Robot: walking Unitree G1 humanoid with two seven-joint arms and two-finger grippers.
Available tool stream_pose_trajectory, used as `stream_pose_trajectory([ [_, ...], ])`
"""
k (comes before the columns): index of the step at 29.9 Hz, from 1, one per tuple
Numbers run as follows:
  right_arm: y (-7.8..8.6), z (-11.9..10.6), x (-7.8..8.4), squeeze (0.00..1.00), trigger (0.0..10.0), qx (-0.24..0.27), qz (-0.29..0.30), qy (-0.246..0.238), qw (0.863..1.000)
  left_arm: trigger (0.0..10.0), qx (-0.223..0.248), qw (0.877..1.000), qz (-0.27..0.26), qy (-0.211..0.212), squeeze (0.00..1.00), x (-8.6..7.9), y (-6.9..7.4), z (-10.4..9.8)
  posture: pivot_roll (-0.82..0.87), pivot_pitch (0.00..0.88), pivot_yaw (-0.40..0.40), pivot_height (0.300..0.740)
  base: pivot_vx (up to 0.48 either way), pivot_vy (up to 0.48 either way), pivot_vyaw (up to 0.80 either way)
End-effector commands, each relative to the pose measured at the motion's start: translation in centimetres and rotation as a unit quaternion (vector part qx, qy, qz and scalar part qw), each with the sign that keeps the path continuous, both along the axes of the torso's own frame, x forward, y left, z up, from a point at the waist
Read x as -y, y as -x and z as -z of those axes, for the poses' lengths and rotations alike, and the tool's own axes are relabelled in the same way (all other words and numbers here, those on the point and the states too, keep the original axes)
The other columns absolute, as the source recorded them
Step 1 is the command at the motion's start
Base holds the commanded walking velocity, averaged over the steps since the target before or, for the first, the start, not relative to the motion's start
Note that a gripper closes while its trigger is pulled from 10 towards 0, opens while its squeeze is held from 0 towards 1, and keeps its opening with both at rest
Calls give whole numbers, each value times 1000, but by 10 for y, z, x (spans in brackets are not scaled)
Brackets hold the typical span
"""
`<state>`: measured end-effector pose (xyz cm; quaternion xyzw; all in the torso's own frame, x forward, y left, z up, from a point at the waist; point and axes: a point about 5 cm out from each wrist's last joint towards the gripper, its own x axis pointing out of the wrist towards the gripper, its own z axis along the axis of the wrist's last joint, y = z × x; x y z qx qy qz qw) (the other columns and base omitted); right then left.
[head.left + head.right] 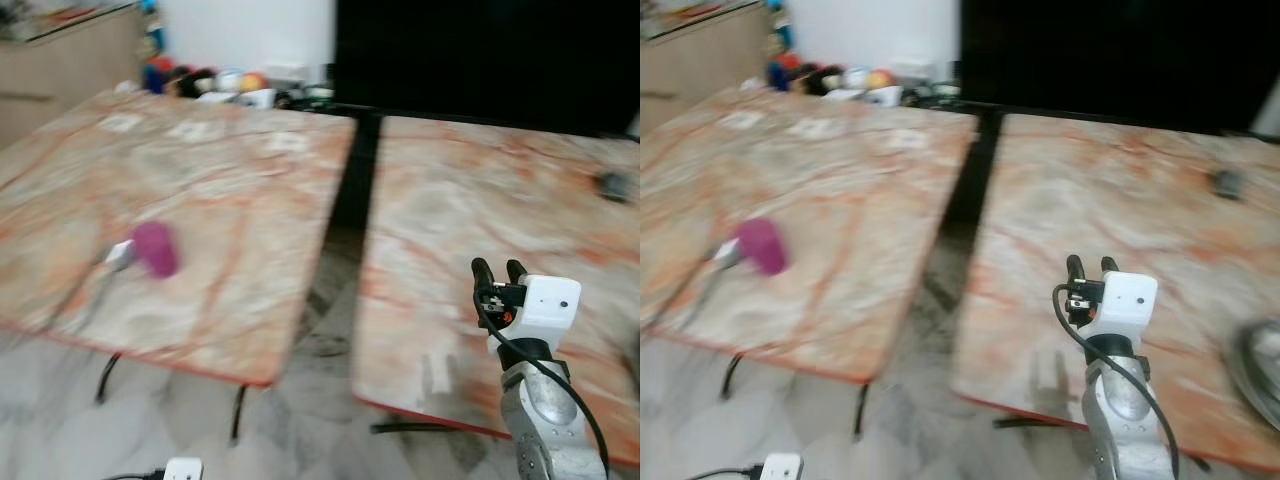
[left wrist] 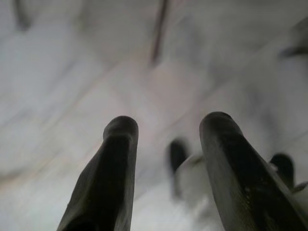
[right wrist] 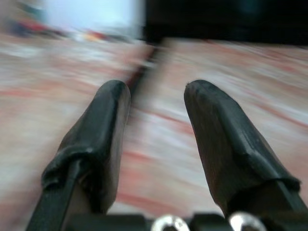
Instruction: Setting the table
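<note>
A pink cup stands on the left table, with a spoon-like thing just beside it. The left gripper hangs low, fingers apart and empty. The right gripper, spread and empty too, is raised over the right table, away from the cup. The right eye view shows a plate rim on the right.

Motion blur smears everything I see. The purple object near my left surface's front edge looks like a cup; a grey rim is cut off by the picture's right edge.
</note>
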<state>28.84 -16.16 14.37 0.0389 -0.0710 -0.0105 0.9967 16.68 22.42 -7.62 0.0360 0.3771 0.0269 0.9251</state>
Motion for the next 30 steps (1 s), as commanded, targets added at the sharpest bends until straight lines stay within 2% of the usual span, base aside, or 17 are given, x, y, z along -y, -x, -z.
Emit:
stream_pose_trajectory([
  [1,2,1,12,0,10000,-1,18,4,1000,10000,-19,1000,-2,8,0,4,9,6,-39,75,-20,740,0,480,0],
  [30,-4,-4,7,0,10000,7,32,-30,999,10000,-24,1000,-11,12,0,4,12,7,-33,117,-28,740,0,480,0],
])
